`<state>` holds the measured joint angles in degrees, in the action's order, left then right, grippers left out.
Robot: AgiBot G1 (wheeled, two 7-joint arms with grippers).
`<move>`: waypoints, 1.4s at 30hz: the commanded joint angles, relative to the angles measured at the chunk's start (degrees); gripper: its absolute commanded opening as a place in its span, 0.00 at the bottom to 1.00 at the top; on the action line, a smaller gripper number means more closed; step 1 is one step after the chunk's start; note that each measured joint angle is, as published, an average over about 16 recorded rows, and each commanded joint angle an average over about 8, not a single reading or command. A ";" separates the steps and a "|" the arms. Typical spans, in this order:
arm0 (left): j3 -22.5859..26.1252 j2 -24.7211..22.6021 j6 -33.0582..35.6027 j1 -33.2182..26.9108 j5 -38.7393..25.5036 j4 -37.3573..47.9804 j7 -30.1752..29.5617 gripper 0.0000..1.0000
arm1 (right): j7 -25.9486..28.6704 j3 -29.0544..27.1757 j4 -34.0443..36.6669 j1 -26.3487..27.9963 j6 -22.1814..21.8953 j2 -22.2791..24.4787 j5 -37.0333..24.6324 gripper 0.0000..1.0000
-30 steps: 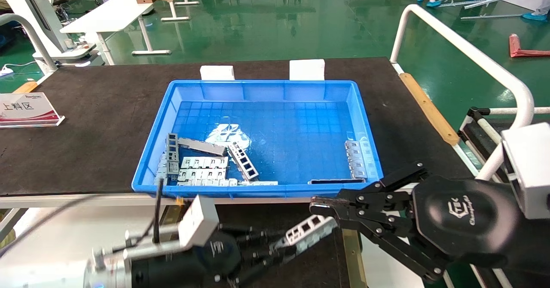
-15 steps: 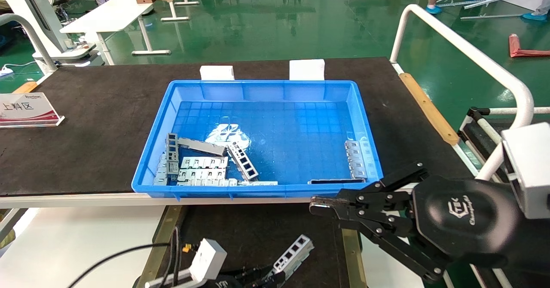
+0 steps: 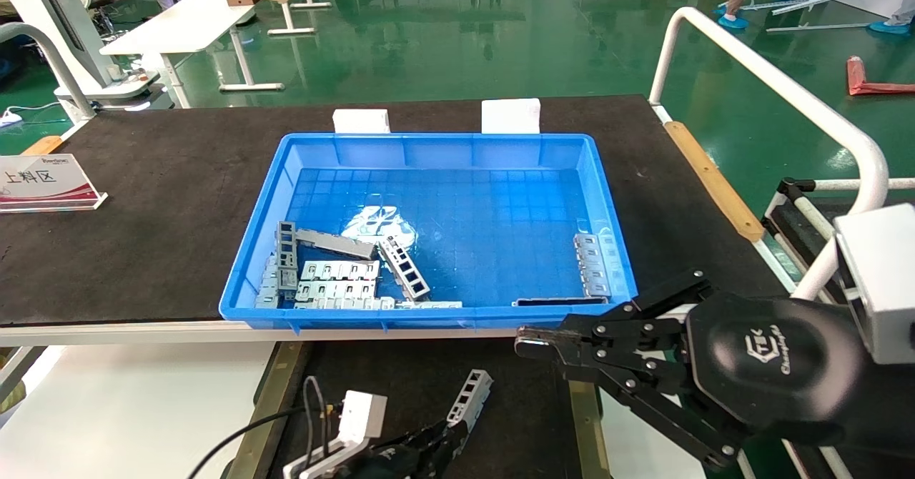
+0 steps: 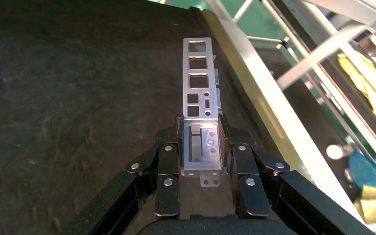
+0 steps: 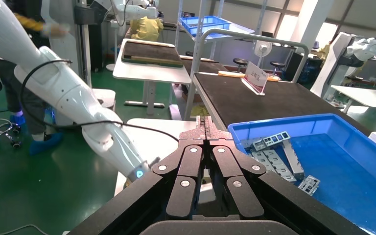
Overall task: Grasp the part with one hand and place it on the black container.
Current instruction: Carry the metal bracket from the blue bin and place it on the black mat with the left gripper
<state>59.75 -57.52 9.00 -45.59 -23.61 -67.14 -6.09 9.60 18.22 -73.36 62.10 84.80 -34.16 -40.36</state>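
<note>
- Head view: the left gripper point(image 3: 447, 442) sits low at the near edge, over the black container point(image 3: 515, 422), whose matte floor lies between brass-coloured side rails.
- Left gripper state: clamped on one end of the part point(image 3: 470, 397); the rest of the part projects beyond the fingertips, angled toward the blue bin point(image 3: 429, 314).
- Left wrist view: the part point(image 4: 199, 93) shows its row of rectangular cut-outs, held between both fingers point(image 4: 169, 166) above the dark floor of the black container point(image 4: 68, 98), near one side rail.
- Whether the part touches the floor cannot be told.
- Right gripper point(image 3: 525, 342): fingers together, holding nothing, hanging just in front of the blue bin's near right corner.
- Blue bin: resting on the bench point(image 3: 143, 200), holding further grey metal pieces point(image 3: 336, 279) along its near wall.
</note>
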 commanded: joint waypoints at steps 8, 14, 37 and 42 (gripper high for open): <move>-2.90 -7.82 -7.11 0.37 2.30 5.25 -1.70 0.00 | -0.01 0.02 0.00 0.00 -0.01 0.01 0.01 0.00; -4.84 -11.77 -9.53 -0.08 2.70 8.69 -2.06 0.00 | -0.01 0.03 0.00 0.01 -0.01 0.01 0.02 0.00; -10.41 -18.30 -10.65 0.26 1.27 16.21 -1.34 1.00 | -0.04 0.07 0.00 0.02 -0.03 0.03 0.05 1.00; -11.24 -18.45 -10.69 0.60 0.76 15.94 -0.97 1.00 | -0.04 0.08 0.00 0.02 -0.04 0.03 0.06 1.00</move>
<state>48.64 -75.79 -1.45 -44.97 -23.09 -51.44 -6.82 9.56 18.30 -73.36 62.12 84.77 -34.13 -40.30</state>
